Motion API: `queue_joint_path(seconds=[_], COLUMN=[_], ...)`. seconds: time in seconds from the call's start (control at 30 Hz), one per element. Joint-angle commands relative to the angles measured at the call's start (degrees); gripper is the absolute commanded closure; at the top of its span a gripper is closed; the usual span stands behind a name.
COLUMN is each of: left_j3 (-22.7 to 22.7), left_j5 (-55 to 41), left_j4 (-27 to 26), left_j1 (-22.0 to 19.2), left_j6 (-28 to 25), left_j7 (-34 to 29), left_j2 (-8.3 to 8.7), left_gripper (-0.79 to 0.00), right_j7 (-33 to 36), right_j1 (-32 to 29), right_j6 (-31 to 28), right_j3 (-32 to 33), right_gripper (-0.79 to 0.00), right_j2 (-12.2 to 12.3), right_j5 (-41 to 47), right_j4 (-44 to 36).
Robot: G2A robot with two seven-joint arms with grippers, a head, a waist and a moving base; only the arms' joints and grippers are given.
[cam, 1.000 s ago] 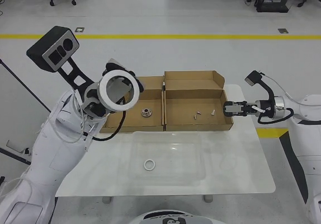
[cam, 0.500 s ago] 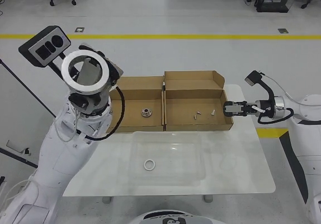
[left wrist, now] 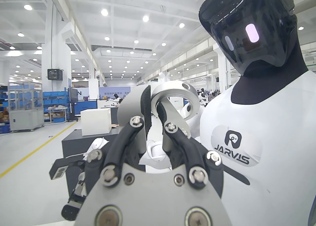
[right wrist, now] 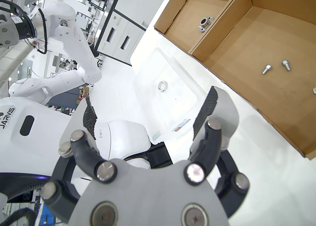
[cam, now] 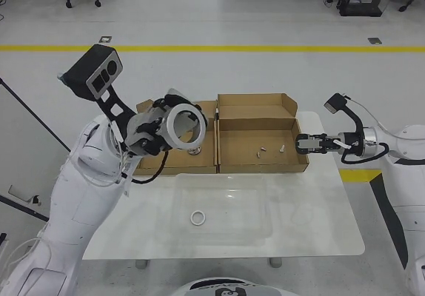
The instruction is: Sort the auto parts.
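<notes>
My left gripper [left wrist: 154,103] is raised over the left cardboard box [cam: 169,161] and shut on the wall of a silver metal ring [left wrist: 170,88], one finger inside it and one outside. From above, that ring [cam: 183,108] looks large beside the left gripper [cam: 161,123]. A flanged hub [cam: 192,150] lies in the left box. Two bolts [cam: 260,154] and a small part [cam: 282,149] lie in the right box [cam: 257,137]. A small white ring [cam: 198,217] sits in the clear tray [cam: 242,222]. My right gripper [cam: 305,143] stands open at the right box's outer wall, holding nothing.
The right wrist view shows the open right gripper [right wrist: 148,103] above the white table [right wrist: 246,138], with the hub [right wrist: 205,24], the bolts [right wrist: 266,69], the white ring [right wrist: 163,86] and the clear tray [right wrist: 172,103]. Bare table [cam: 316,222] lies right of the tray.
The left arm swung up and to the left with the ring, then came back down and right over the left box. The right arm has not moved.
</notes>
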Motion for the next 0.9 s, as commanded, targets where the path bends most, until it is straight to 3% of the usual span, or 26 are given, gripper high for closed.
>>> queue_joint_path(seconds=[0.0,0.53,0.87], left_j3=[0.2,0.0,-2.5], left_j5=[-0.5,-12.5,-3.1], left_j4=[-0.2,-3.7,0.3], left_j1=[0.0,0.5,1.2], left_j6=[0.0,0.0,0.0], left_j7=[0.0,6.1,-1.7], left_j2=[-0.11,-3.07,-3.97], left_gripper=[0.000,0.000,0.000], right_j7=[0.0,0.0,0.0], right_j1=[0.0,0.0,0.0], right_j6=[0.0,0.0,0.0], right_j3=[0.0,0.0,0.0], right_gripper=[-0.785,-0.785,-0.785], right_j2=[0.0,0.0,0.0], right_j5=[0.0,0.0,0.0], right_j4=[0.0,0.0,0.0])
